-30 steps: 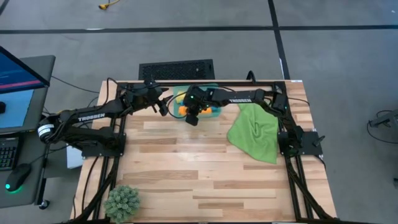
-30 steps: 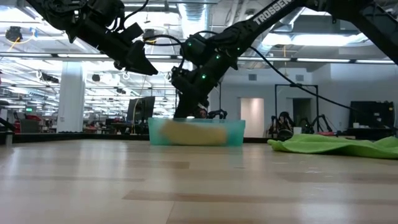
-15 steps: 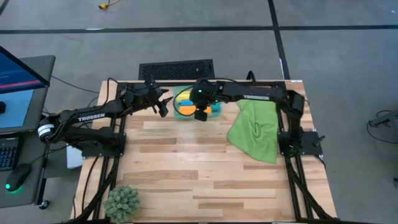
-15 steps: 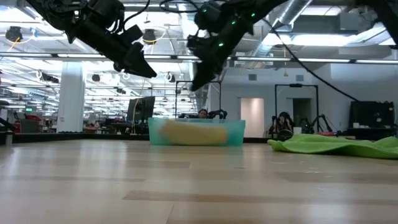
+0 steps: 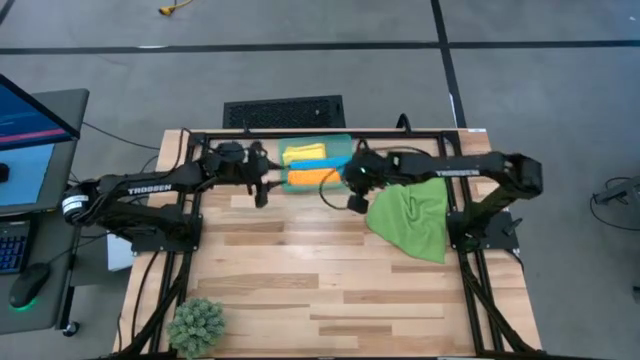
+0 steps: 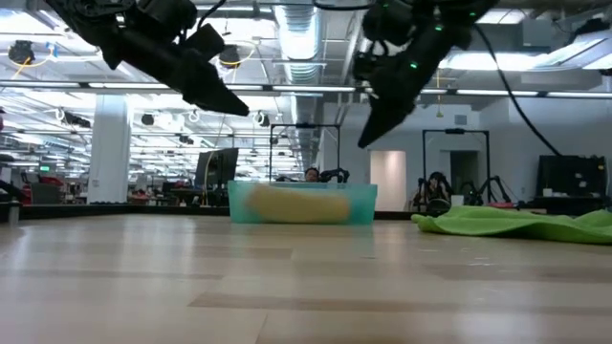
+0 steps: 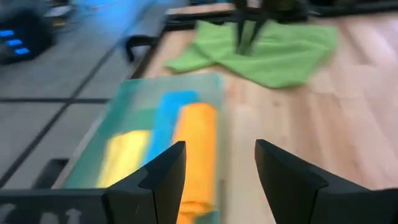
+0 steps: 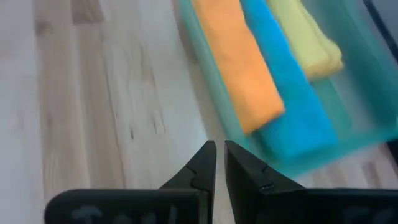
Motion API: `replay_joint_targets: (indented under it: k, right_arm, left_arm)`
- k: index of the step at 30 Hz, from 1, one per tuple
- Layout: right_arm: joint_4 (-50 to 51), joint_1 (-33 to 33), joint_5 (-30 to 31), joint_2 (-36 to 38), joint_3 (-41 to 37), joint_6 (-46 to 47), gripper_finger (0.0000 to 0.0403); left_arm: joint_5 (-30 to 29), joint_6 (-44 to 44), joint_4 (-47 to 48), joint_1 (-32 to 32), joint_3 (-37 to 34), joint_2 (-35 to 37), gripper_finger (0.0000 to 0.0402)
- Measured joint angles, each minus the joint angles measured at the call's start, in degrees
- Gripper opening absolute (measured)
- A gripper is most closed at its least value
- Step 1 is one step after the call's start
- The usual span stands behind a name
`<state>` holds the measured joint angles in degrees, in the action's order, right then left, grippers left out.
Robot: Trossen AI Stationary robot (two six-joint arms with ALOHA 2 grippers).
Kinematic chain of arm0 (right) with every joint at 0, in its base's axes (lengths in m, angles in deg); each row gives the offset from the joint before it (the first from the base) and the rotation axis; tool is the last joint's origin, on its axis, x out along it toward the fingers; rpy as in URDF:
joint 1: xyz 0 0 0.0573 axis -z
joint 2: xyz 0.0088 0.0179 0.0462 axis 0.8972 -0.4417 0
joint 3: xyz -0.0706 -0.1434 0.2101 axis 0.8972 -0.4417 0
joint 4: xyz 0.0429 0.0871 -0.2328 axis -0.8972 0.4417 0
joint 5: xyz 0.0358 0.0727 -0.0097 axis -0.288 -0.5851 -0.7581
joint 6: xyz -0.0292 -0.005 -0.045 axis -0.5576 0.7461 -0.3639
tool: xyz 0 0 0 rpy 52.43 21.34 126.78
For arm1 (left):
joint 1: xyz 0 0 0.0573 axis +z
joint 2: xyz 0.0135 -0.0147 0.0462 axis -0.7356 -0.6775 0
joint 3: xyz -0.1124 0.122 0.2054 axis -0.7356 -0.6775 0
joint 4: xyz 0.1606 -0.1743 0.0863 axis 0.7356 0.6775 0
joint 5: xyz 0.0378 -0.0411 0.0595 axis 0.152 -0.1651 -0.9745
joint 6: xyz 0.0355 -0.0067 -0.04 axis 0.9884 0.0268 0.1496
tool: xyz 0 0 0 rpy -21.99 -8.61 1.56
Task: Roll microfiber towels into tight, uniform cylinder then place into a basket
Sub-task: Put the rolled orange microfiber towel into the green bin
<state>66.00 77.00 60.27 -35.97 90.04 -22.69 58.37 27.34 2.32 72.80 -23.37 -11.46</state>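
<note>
The room behind is a large open hall with ceiling lights, and in front of it the wooden desk (image 5: pixel 300 260) carries everything. I take the basket (image 5: pixel 344 143), at the far edge of the desk, as the landmark. Inside it three rolled towels lie side by side: the yellow towel (image 5: pixel 304 153) farthest back, the blue towel (image 8: pixel 286 106) in the middle and the orange towel (image 5: pixel 312 177) nearest to the desk's centre. The green towel (image 5: pixel 410 218) lies flat and a little wrinkled on the desk to the right of the basket, so in my judgement it is the last one to roll. The right hand (image 5: pixel 357 203) hangs in the air just at the basket's right front corner, between the basket and the green towel, with its fingers almost together and holding nothing. The left hand (image 5: pixel 262 185) hovers just left of the basket with its fingers apart, also empty. To do the next step well, I think the right hand should go to one edge of the green towel, the cloth should first be smoothed flat, and then rolled evenly from that edge with steady pressure, so the cylinder matches the three others and fits in the free space beside the yellow one.
</note>
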Motion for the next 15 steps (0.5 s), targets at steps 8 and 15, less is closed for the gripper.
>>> replay_joint_targets:
  k: [8,15]
  right_arm:
    - [-1.11,-4.52,9.10,6.62,-11.15,7.78,0.0054]
    - [-3.21,-8.47,12.53,9.30,-18.82,14.61,0.0054]
  left_arm:
    - [1.24,1.60,-7.71,-5.99,-0.01,-9.63,0.0185]
    - [4.02,0.80,-10.52,-8.28,-0.01,-18.05,0.0185]
